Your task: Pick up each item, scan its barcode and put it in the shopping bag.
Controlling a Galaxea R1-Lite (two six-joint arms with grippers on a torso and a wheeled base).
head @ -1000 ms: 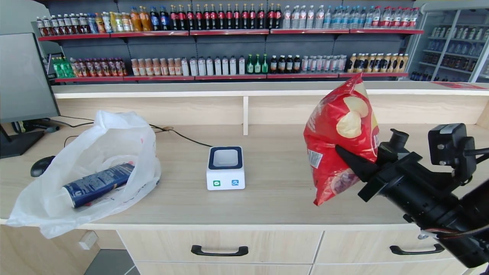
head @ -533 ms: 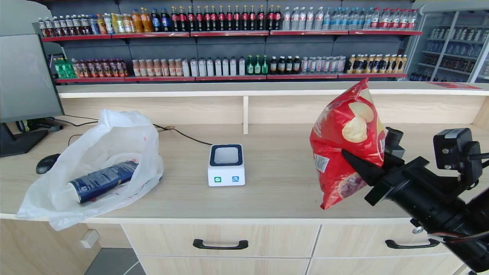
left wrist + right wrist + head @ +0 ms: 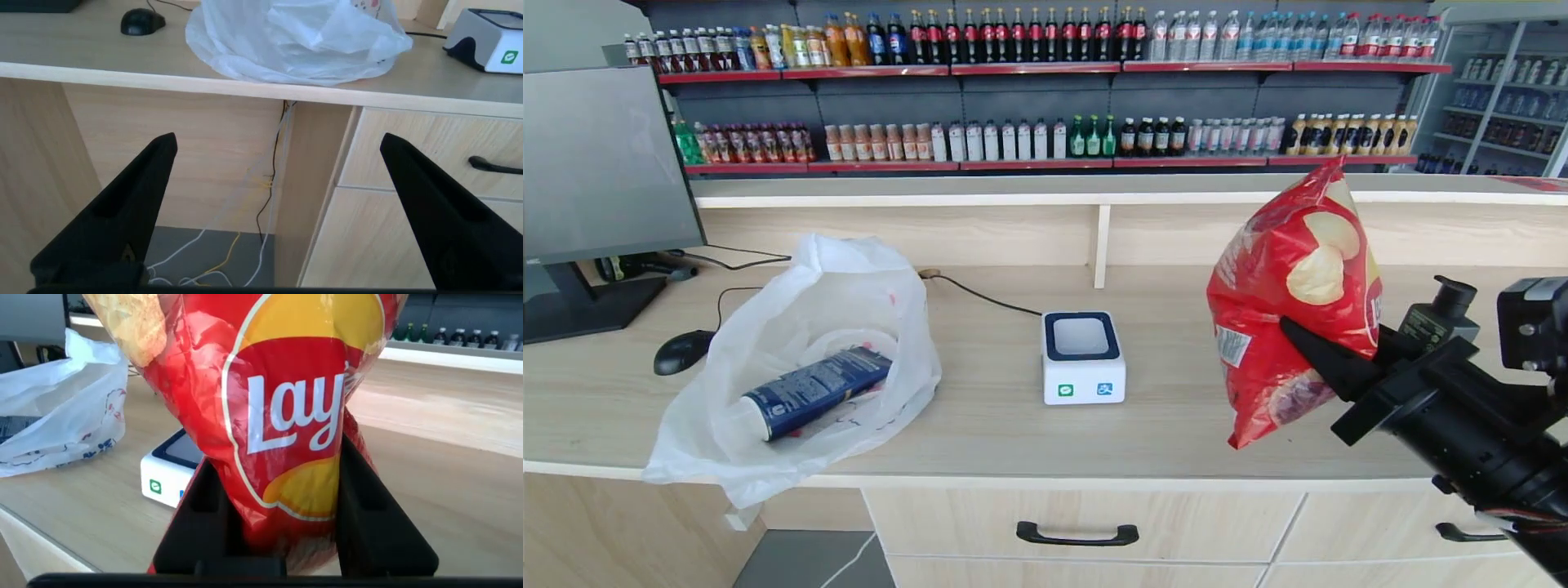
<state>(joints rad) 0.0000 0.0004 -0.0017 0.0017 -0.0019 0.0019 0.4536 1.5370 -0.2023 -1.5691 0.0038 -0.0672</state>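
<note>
My right gripper (image 3: pixel 1327 359) is shut on a red bag of chips (image 3: pixel 1294 294), held upright above the counter to the right of the white barcode scanner (image 3: pixel 1083 357). In the right wrist view the chips bag (image 3: pixel 278 416) is pinched between both black fingers (image 3: pixel 204 510), with the scanner (image 3: pixel 167 474) beyond it. A white plastic shopping bag (image 3: pixel 792 367) lies open at the counter's left with a dark blue tube-shaped package (image 3: pixel 813 390) inside. My left gripper (image 3: pixel 278 204) is open slightly above counter height, in front of the cabinet, with the shopping bag (image 3: pixel 294 37) beyond it.
A black mouse (image 3: pixel 682 351) and a monitor (image 3: pixel 596 171) stand at the counter's far left. A cable (image 3: pixel 980 296) runs from the scanner toward the back. Drawers with black handles (image 3: pixel 1076 536) sit under the counter. Drink shelves (image 3: pixel 1045 90) line the back wall.
The head view has shifted, so everything appears further right. The chips bag stays in my right gripper at much the same spot relative to the scanner, perhaps slightly closer.
</note>
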